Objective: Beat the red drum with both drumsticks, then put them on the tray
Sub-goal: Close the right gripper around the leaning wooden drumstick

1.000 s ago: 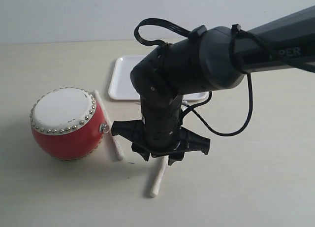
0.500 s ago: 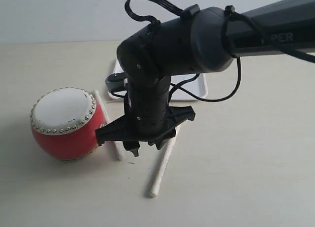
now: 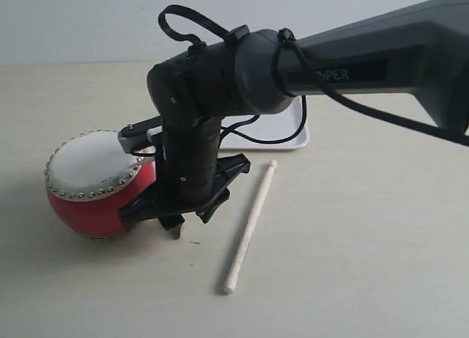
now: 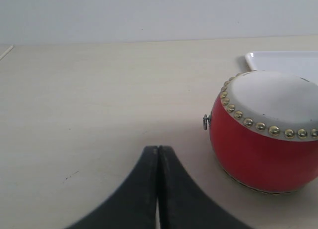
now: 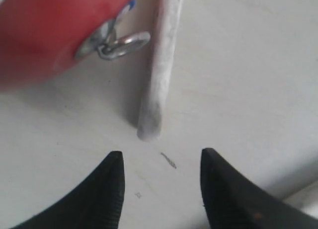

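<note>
- Logging near drumstick [image 5: 160, 65] as lying flat on the bench [image 3: 352, 265], just beside the red drum [image 3: 95, 184], below its side ring [image 5: 119, 44].
- Reading its long axis as running straight away from the right hand [image 5: 161, 184], blunt end pointing into the gap just ahead of the spread fingers.
- Rating the right hand as the nearer one, hanging low over that end.
- Noting left hand [image 4: 157, 189] pressed together, nothing between, standing off from the drum.
- Listing far drumstick [image 3: 249, 226] loose on the bench, clear of both hands; tray [image 3: 297, 136] behind the arm, partly hidden.
</note>
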Controlling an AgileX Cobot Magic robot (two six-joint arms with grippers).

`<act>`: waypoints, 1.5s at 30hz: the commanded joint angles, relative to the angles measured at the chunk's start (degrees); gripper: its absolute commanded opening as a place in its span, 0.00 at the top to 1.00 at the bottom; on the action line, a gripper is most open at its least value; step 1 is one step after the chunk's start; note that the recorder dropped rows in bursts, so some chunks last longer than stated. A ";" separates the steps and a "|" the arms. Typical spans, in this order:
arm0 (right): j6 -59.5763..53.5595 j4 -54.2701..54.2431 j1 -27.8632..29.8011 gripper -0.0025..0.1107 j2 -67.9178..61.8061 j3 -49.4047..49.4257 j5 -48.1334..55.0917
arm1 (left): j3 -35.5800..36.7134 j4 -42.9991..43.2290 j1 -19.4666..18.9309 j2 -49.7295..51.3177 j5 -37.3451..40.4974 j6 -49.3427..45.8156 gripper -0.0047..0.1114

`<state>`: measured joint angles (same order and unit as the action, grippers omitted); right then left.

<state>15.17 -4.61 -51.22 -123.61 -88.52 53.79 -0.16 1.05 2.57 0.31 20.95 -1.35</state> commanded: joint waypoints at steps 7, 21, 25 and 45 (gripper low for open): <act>-0.56 0.37 -0.09 0.57 -2.01 -0.50 -5.19 | 0.16 -0.12 0.38 -0.31 -0.31 0.02 0.96; 2.78 0.52 -0.09 0.57 -4.65 -0.50 -7.83 | 0.16 -0.12 0.38 -0.31 -0.31 0.02 0.96; 4.34 0.64 -0.09 0.58 -5.18 -0.50 -7.83 | 0.16 -0.12 0.38 -0.31 -0.31 0.02 0.96; 12.56 -0.05 -0.09 0.98 -5.07 -0.50 -5.51 | 0.16 -0.12 0.38 -0.31 -0.31 0.02 0.96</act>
<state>27.15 -4.65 -51.22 -128.01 -89.19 47.49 -0.16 1.05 2.57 0.31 20.95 -1.35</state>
